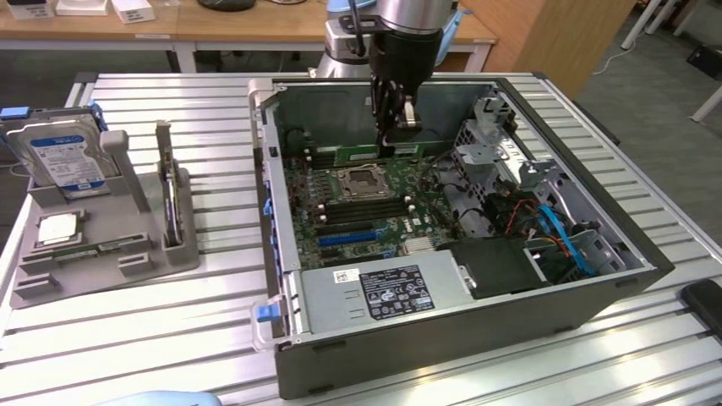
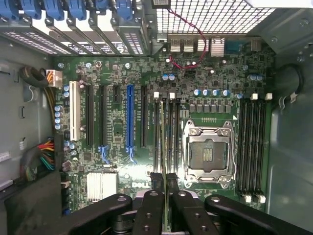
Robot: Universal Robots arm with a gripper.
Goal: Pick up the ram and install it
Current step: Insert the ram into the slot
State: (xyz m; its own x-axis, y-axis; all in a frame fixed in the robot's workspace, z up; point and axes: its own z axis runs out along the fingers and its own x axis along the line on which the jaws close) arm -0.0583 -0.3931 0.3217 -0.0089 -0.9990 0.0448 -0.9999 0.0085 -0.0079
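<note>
Inside the open computer case (image 1: 564,288), my gripper (image 1: 396,134) reaches down from above, shut on the ram (image 1: 367,153), a thin green stick held level on its long edge. The stick hangs well above the motherboard, on the near side of the empty CPU socket (image 1: 358,180). In the wrist view the ram (image 2: 164,142) appears edge-on between my black fingers (image 2: 155,182), lined up along the memory slots (image 2: 174,132) beside the CPU socket (image 2: 209,154). It touches no slot.
A second bank of memory slots (image 2: 252,144) lies on the socket's other side. The power supply (image 1: 384,292), drive cage (image 1: 496,144) and blue cables (image 1: 564,241) crowd the case. At the exterior view's left, a grey holder (image 1: 101,262) carries a hard drive (image 1: 62,161) and a bracketed card (image 1: 169,199).
</note>
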